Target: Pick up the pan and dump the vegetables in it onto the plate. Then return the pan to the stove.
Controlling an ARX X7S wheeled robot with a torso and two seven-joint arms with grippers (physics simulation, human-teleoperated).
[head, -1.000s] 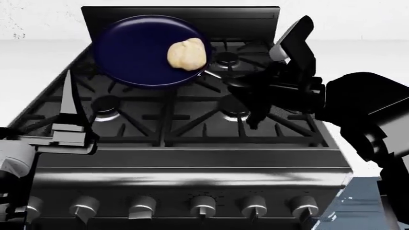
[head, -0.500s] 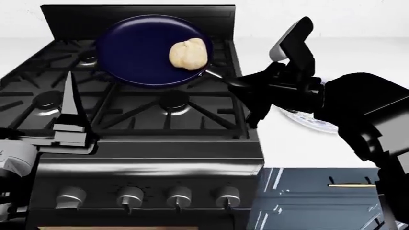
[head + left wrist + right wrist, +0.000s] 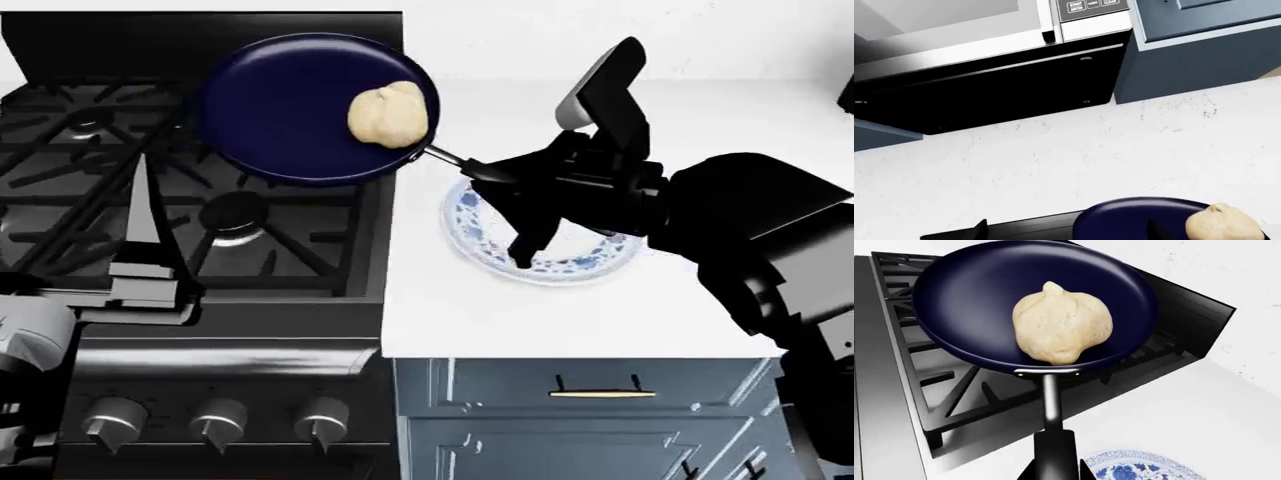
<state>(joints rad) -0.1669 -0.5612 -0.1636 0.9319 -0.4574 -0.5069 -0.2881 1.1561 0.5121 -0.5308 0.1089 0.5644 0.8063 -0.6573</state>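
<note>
The navy blue pan (image 3: 318, 105) is held in the air over the stove's (image 3: 80, 190) right edge, with the cream-yellow vegetable knob (image 3: 388, 113) in it near the handle side. My right gripper (image 3: 501, 175) is shut on the pan's thin black handle (image 3: 1051, 410). The pan (image 3: 1034, 305) and the vegetable (image 3: 1062, 330) fill the right wrist view. The white plate with blue flowers (image 3: 587, 262) lies on the white counter under my right arm, partly hidden; its rim shows in the right wrist view (image 3: 1134, 467). My left gripper (image 3: 144, 275) hangs open over the stove's front. The left wrist view shows the pan (image 3: 1141, 220) and the vegetable (image 3: 1224, 225).
A white counter (image 3: 587, 320) lies right of the stove, with blue cabinet drawers (image 3: 587, 400) below it. Silver knobs (image 3: 220, 420) line the stove front. In the left wrist view a microwave (image 3: 987, 60) hangs above the white wall.
The view has shifted right: the stove slid left and the plate and counter came into view. The pan, held by my right gripper, now sits over the stove's right edge next to the plate.
</note>
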